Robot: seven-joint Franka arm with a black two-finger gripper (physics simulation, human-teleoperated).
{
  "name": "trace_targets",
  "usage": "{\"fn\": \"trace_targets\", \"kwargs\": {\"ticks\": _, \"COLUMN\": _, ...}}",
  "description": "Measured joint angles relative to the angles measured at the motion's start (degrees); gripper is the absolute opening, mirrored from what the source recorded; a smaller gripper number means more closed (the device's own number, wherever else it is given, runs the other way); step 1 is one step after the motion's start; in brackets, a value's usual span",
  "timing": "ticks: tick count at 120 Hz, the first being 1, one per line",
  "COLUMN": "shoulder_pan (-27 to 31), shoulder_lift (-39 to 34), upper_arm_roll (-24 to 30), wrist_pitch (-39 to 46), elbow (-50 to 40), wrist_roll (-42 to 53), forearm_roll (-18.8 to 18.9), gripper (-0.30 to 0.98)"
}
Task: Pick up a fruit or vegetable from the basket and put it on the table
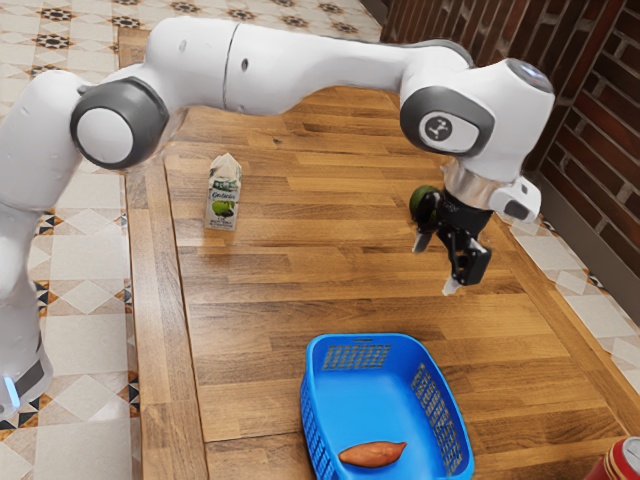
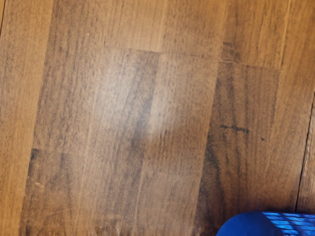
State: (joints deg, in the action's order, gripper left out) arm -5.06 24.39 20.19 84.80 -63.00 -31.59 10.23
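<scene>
Open hand (image 1: 437,265) is hovering above the bench (image 1: 300,250), carrying nothing.
Its fingers are standing apart; a dark green fruit (image 1: 424,203) is showing just behind it, apparently resting on the bench, so the placing is possibly done. A sweet potato (image 1: 373,454) is lying in the blue basket (image 1: 365,338), well apart from the hand on the exterior camera's side, and would be remaining the other candidate.

Sweet potato (image 1: 372,454) in the basket (image 1: 314,425), carton (image 1: 223,192) well apart on the same table (image 1: 290,275)
</scene>
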Motion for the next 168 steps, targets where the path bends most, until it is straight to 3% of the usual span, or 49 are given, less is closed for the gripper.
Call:
{"fn": "trace_targets", "kwargs": {"ticks": 17, "shoulder_pan": -7.9, "shoulder_lift": -3.3, "upper_arm_roll": 0.2, "wrist_pitch": 6.0, "elbow": -9.1, "wrist_roll": -8.5, "forearm_roll": 0.6, "gripper": 0.69}}
{"fn": "trace_targets", "kwargs": {"ticks": 43, "shoulder_pan": -11.0, "shoulder_lift": -2.1, "upper_arm_roll": 1.9, "wrist_pitch": 13.9, "elbow": -14.0, "wrist_roll": -17.4, "forearm_roll": 0.0, "gripper": 0.68}}
{"fn": "trace_targets", "kwargs": {"ticks": 110, "shoulder_pan": -9.0, "shoulder_lift": -7.5, "upper_arm_roll": 9.1, "wrist_pitch": 24.4, "elbow": -29.8, "wrist_roll": -27.9, "forearm_roll": -0.4, "gripper": 0.67}}
{"fn": "trace_targets", "kwargs": {"ticks": 168, "shoulder_pan": -7.7, "shoulder_lift": -7.4, "upper_arm_roll": 9.5, "wrist_pitch": 25.6, "elbow": -32.3, "wrist_roll": -29.0, "forearm_roll": 0.0, "gripper": 0.65}}
